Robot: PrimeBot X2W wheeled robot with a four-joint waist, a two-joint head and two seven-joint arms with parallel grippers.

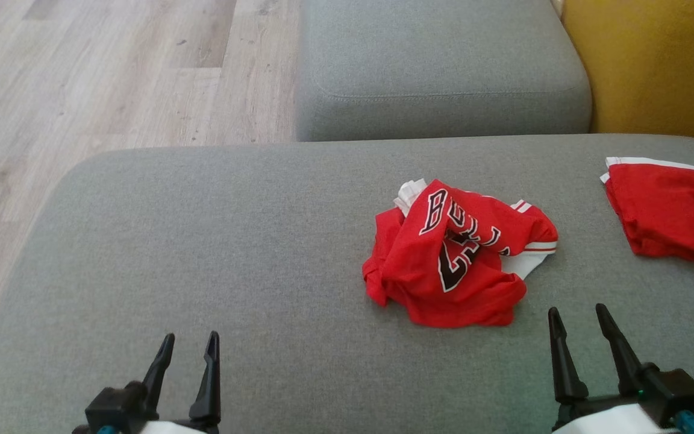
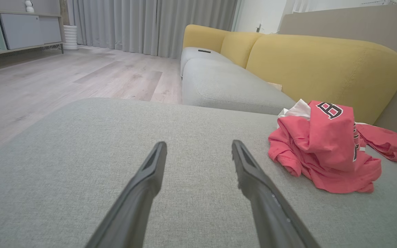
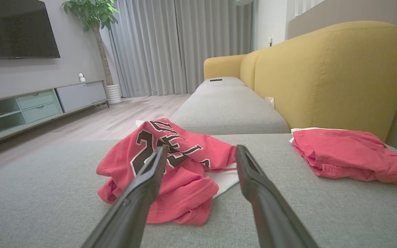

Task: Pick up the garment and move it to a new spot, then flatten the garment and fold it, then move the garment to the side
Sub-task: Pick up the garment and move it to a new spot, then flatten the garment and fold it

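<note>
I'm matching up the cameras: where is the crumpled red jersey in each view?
Head view: the jersey lies right of centre on the grey cushion.
Left wrist view: jersey at the right, mid-height.
Right wrist view: jersey left of centre.
Shared landmark: the yellow sofa back, beyond the jersey to its right.

I count 2 red garments on the grey seat cushion (image 1: 202,241): 1 crumpled jersey (image 1: 458,256) right of centre, 1 flatter red piece (image 1: 672,211) at the right edge (both w/ white trim). Grippers: 2, the left gripper (image 1: 191,335) and right gripper (image 1: 577,308), at the near edge. Grey cushions: 2 in head view, incl. the second cushion (image 1: 437,66) past the far edge. Right wrist view adds 1 TV (image 3: 16,27), 1 potted plant (image 3: 95,13), 1 low cabinet (image 3: 40,103).
</note>
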